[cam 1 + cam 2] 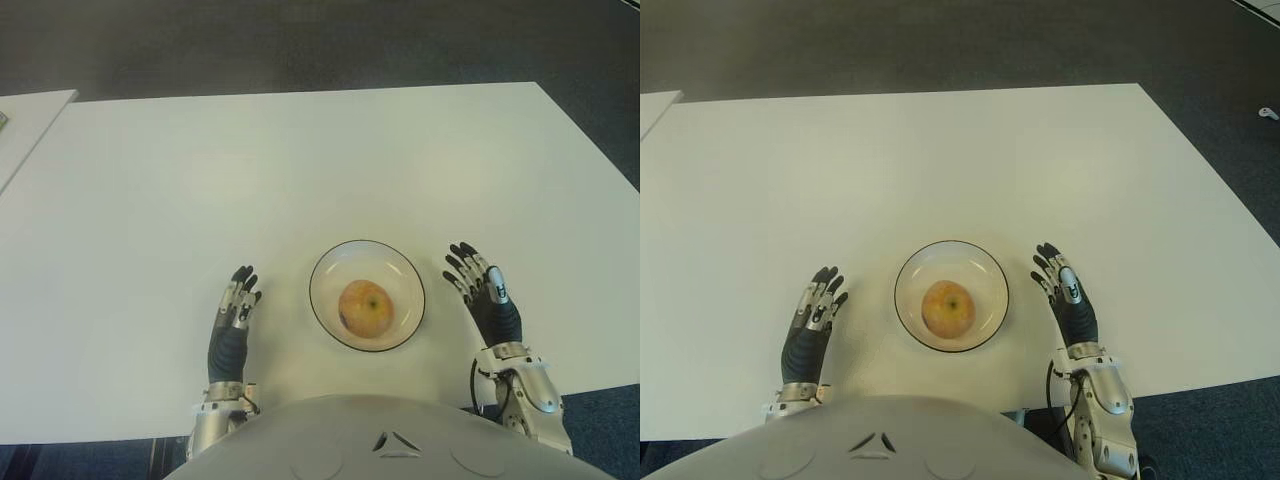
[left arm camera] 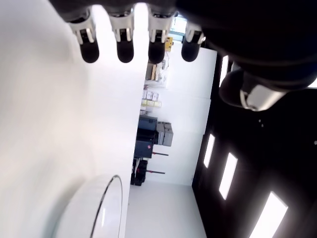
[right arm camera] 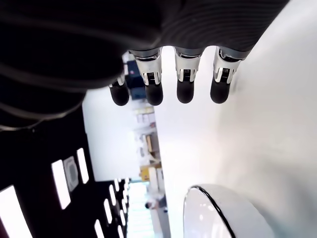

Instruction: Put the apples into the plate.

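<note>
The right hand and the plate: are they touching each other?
Apart. The left eye view shows bare table between the right hand and the plate; its fingers are spread, holding nothing.

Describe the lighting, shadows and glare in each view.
Both eye views: even, soft light on the white table, only faint shadows beside the plate and apple, the floor beyond dark. Left wrist view: the table surface glares to near white beside the left hand; the plate's rim catches a thin highlight. Right wrist view: similar washout by the right hand, with bright strip lights against a dark ceiling.
</note>
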You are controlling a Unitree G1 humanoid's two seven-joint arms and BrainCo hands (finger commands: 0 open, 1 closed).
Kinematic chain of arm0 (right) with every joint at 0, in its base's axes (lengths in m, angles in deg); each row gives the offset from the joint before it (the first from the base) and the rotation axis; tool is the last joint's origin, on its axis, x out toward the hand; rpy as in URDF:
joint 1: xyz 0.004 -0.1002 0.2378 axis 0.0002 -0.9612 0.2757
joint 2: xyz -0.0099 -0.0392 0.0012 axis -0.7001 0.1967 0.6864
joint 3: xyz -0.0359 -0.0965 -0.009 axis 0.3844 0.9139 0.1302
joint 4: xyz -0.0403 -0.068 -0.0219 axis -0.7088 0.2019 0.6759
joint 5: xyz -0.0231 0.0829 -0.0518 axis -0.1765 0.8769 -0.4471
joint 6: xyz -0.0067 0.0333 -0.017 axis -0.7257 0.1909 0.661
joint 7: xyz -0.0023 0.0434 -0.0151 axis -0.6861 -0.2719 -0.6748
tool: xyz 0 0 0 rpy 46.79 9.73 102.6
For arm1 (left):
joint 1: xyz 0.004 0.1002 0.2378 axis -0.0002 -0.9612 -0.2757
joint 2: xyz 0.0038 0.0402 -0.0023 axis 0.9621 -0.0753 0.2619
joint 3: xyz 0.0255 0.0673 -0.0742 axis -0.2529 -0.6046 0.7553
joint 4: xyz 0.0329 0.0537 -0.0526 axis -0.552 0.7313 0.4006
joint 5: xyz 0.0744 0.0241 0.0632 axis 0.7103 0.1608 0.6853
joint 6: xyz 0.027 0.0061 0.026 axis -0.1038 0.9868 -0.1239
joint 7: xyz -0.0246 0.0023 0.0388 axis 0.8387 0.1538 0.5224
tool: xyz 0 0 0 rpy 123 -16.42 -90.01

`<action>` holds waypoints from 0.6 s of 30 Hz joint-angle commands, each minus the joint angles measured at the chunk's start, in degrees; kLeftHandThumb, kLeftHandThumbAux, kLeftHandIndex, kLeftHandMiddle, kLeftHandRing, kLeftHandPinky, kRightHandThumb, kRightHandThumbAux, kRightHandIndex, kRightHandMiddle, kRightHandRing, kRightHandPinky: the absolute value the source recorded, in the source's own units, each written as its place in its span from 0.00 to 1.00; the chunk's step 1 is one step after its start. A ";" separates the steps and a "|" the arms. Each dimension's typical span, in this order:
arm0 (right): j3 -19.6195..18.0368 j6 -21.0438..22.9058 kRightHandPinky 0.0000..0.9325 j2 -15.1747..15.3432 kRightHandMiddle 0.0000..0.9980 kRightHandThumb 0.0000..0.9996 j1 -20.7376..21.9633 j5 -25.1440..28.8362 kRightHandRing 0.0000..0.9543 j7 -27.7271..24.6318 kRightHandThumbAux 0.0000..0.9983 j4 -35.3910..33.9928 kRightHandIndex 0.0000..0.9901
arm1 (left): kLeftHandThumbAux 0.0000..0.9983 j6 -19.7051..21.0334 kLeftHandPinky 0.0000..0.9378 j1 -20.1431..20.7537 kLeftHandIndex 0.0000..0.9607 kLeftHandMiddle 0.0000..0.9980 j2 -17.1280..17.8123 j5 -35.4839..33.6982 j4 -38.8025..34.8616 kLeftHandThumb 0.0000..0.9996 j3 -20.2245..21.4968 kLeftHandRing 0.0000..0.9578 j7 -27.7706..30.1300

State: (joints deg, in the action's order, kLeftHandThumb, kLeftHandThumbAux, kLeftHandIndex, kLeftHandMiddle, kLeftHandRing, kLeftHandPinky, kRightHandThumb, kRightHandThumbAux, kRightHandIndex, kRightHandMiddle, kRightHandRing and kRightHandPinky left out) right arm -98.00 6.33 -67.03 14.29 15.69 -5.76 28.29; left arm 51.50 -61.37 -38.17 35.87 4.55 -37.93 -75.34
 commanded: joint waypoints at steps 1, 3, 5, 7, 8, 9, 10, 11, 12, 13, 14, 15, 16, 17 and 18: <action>1.44 -2.46 0.00 0.67 0.00 0.06 -0.76 -1.27 0.00 -1.49 0.27 2.44 0.00 | 0.30 -0.13 0.00 0.52 0.00 0.00 0.85 0.03 1.35 0.07 0.43 0.00 1.44; 1.89 -3.22 0.00 0.63 0.00 0.06 -0.77 -1.27 0.00 -1.89 0.29 3.26 0.00 | 0.30 0.16 0.00 0.80 0.00 0.00 0.83 -0.74 1.89 0.07 0.71 0.00 1.68; 2.38 -3.86 0.00 0.37 0.00 0.06 -0.76 -1.08 0.00 -2.22 0.30 4.14 0.00 | 0.29 0.51 0.00 1.69 0.00 0.00 1.01 -2.13 3.36 0.07 1.58 0.00 2.28; 3.15 -5.41 0.00 -0.86 0.00 0.06 -0.60 -0.95 0.00 -2.27 0.30 6.75 0.00 | 0.29 -0.04 0.00 2.83 0.00 0.00 0.27 -4.01 5.38 0.07 2.27 0.00 2.98; 3.53 -6.52 0.00 -1.72 0.00 0.05 -0.38 -0.89 0.00 -2.13 0.30 8.52 0.00 | 0.30 -0.69 0.00 3.43 0.00 0.00 -0.31 -4.98 6.38 0.07 2.46 0.00 3.42; 3.83 -7.43 0.00 -2.29 0.00 0.05 -0.23 -0.86 0.00 -2.01 0.31 9.80 0.00 | 0.30 -1.21 0.00 3.86 0.00 0.00 -0.68 -5.68 7.14 0.08 2.64 0.00 3.81; 3.91 -8.13 0.00 -2.81 0.00 0.05 -0.09 -0.65 0.00 -1.80 0.31 10.62 0.00 | 0.30 -1.67 0.00 4.32 0.00 0.00 -1.22 -6.21 7.86 0.08 2.66 0.00 4.05; 4.00 -8.77 0.00 -3.15 0.00 0.05 0.03 -0.52 0.00 -1.64 0.31 11.26 0.00 | 0.30 -2.06 0.00 4.67 0.00 0.00 -1.58 -6.62 8.47 0.08 2.73 0.00 4.30; 4.02 -9.32 0.00 -3.41 0.00 0.05 0.11 -0.34 0.00 -1.48 0.31 11.68 0.00 | 0.30 -2.44 0.00 5.12 0.00 0.00 -2.04 -6.82 9.25 0.08 2.80 0.00 4.40; 4.04 -9.77 0.00 -3.58 0.00 0.04 0.18 -0.23 0.00 -1.38 0.31 12.02 0.00 | 0.30 -2.75 0.00 5.45 0.00 0.00 -2.36 -6.95 9.83 0.08 2.87 0.00 4.50; 4.05 -10.41 0.00 -3.98 0.00 0.04 0.29 -0.17 0.00 -1.11 0.31 12.50 0.00 | 0.30 -3.22 0.00 6.02 0.00 0.00 -2.89 -7.15 10.86 0.08 3.03 0.00 4.51; 4.05 -10.91 0.00 -4.29 0.00 0.04 0.37 -0.15 0.00 -0.94 0.31 12.89 0.00 | 0.30 -3.61 0.00 6.44 0.00 0.00 -3.28 -7.29 11.63 0.08 3.17 0.00 4.55; 4.14 -11.45 0.00 -4.62 0.00 0.04 0.47 -0.28 0.00 -0.74 0.31 13.30 0.00 | 0.30 -4.08 0.00 6.97 0.00 0.00 -3.81 -7.70 12.64 0.08 3.40 0.00 4.68; 4.21 -11.85 0.00 -4.83 0.01 0.03 0.55 -0.38 0.00 -0.61 0.31 13.61 0.00 | 0.31 -4.44 0.00 7.34 0.00 0.00 -4.19 -7.99 13.37 0.08 3.58 0.00 4.82; 4.29 -12.18 0.00 -4.91 0.01 0.03 0.61 -0.49 0.00 -0.55 0.31 13.87 0.00 | 0.31 -4.82 0.00 7.63 0.00 0.00 -4.55 -8.24 14.02 0.09 3.76 0.00 4.97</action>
State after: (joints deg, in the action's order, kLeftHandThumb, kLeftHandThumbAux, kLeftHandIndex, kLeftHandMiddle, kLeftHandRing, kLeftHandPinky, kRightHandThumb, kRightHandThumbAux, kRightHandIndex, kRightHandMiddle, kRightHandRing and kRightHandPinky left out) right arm -94.26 -6.54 -71.24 15.29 15.45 -6.97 39.14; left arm 46.31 -54.43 -41.47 28.66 15.09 -34.51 -71.07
